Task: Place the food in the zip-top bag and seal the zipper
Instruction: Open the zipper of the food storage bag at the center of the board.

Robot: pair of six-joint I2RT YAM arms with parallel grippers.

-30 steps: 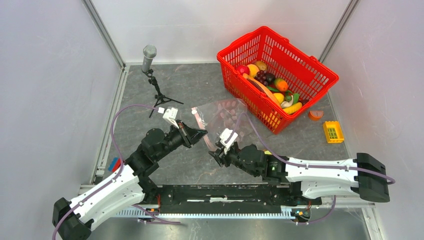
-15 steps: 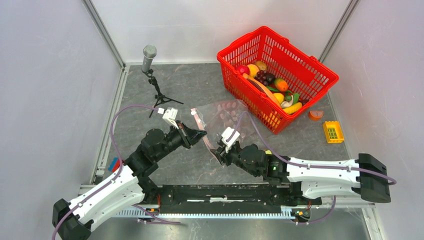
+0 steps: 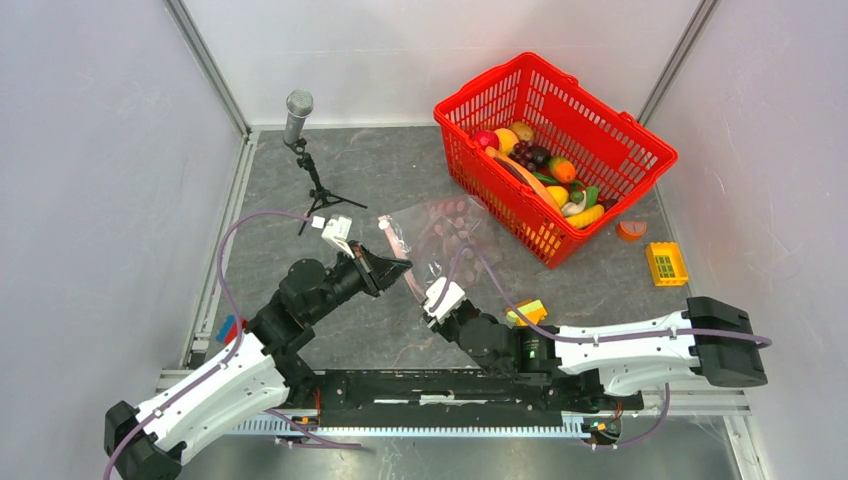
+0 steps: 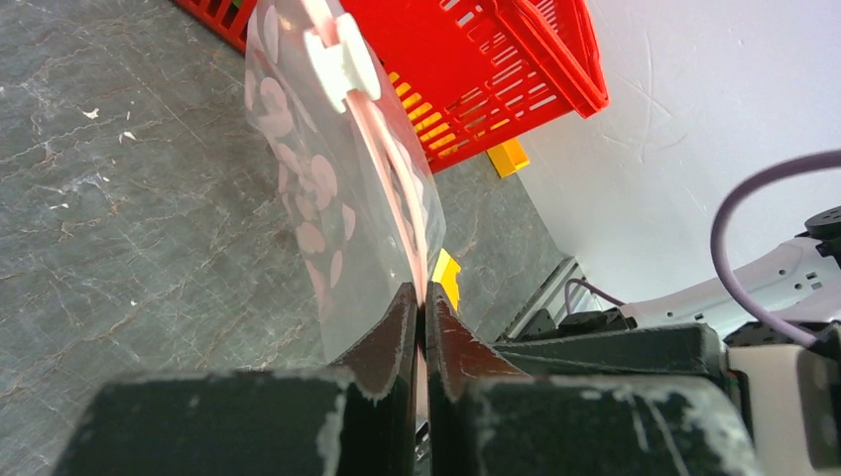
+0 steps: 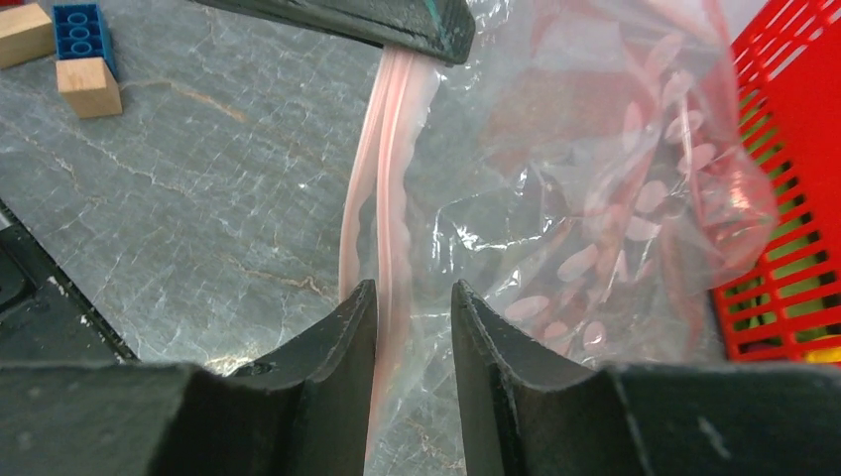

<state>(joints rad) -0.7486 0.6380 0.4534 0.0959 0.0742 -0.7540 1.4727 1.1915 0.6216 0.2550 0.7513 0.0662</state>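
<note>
The zip-top bag is clear with pink dots and is held up over the table in front of the red basket. My left gripper is shut on the bag's pink zipper, with the white slider at the far end. My right gripper is open. Its fingers straddle the zipper lower down, without pinching it. The food, grapes, orange, yellow and green pieces, lies in the basket. The bag looks empty.
A microphone on a tripod stands at the back left. A yellow-orange piece lies by the right arm. An orange slice and a yellow block lie right of the basket. Blue and tan blocks lie at the near left.
My right gripper has turned almost in place, uncovering the yellow-orange piece. The left gripper holds the strip in about the same place.
</note>
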